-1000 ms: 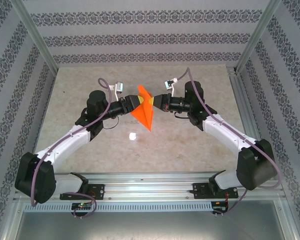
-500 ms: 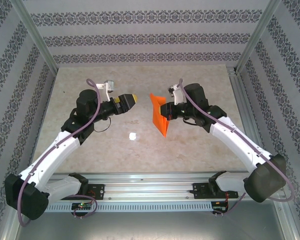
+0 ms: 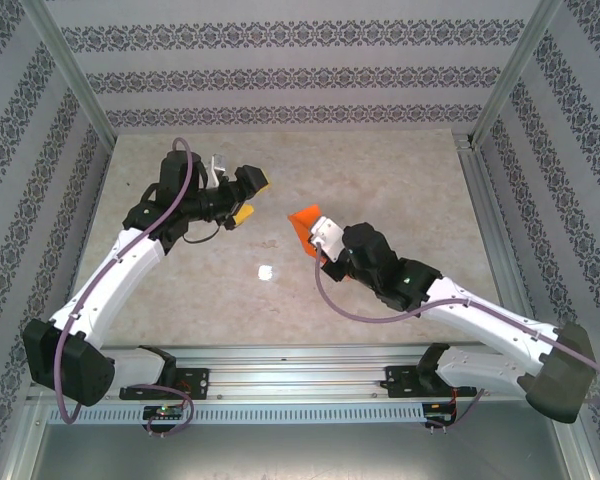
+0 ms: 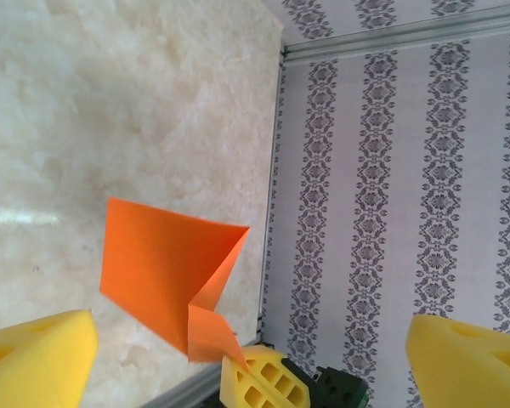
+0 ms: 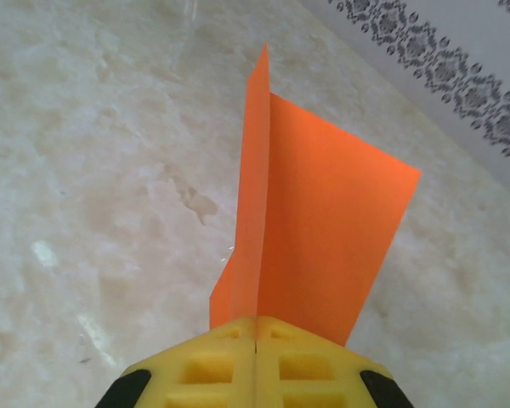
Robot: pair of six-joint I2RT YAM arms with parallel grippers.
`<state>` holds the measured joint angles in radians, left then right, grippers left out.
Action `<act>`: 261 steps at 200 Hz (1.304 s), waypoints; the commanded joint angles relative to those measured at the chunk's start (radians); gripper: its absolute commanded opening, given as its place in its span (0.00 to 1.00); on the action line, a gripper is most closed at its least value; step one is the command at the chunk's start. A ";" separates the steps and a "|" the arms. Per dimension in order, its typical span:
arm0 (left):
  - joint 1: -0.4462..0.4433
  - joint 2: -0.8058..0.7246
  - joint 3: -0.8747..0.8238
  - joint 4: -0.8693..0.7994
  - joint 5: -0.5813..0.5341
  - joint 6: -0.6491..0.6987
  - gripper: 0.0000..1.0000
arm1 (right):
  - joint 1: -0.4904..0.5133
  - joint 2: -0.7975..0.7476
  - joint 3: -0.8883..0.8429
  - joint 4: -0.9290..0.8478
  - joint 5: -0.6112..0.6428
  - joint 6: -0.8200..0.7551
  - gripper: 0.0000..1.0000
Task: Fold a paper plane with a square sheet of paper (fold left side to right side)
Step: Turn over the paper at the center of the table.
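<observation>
The sheet of paper (image 3: 301,218) is bright orange and folded into a creased wedge, held above the table just right of centre. My right gripper (image 3: 315,238) is shut on its lower edge. In the right wrist view the paper (image 5: 323,221) stands up from the closed yellow pads, with my right gripper (image 5: 256,327) pinching it along the crease. My left gripper (image 3: 248,197) hangs open to the left of the paper, apart from it. Its wrist view has the paper (image 4: 161,268) ahead between the spread fingers (image 4: 38,357), pinched at the bottom by the right gripper (image 4: 259,381).
A small white patch of reflected light lies on the marble tabletop (image 3: 400,190) in front of the left gripper. Patterned walls and aluminium posts (image 3: 75,75) close in the back and sides. A metal rail (image 3: 300,360) runs along the near edge.
The left gripper opened wider and drew back to the left. The right arm swung the paper nearer to the front, keeping its grip.
</observation>
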<state>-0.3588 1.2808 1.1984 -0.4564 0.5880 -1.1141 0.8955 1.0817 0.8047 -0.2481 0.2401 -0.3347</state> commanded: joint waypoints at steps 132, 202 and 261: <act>-0.146 0.213 0.005 0.053 0.087 -0.201 0.60 | 0.129 0.108 -0.042 0.203 0.325 -0.366 0.03; -0.160 0.257 0.015 0.050 0.085 -0.199 0.29 | 0.127 0.139 -0.029 0.199 0.331 -0.372 0.03; -0.160 0.257 0.018 0.048 0.078 -0.193 0.14 | 0.127 0.151 -0.024 0.189 0.330 -0.372 0.04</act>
<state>-0.5072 1.5337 1.1870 -0.4351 0.6720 -1.3033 1.0145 1.2236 0.7765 -0.0734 0.5594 -0.7029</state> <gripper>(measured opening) 0.162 0.042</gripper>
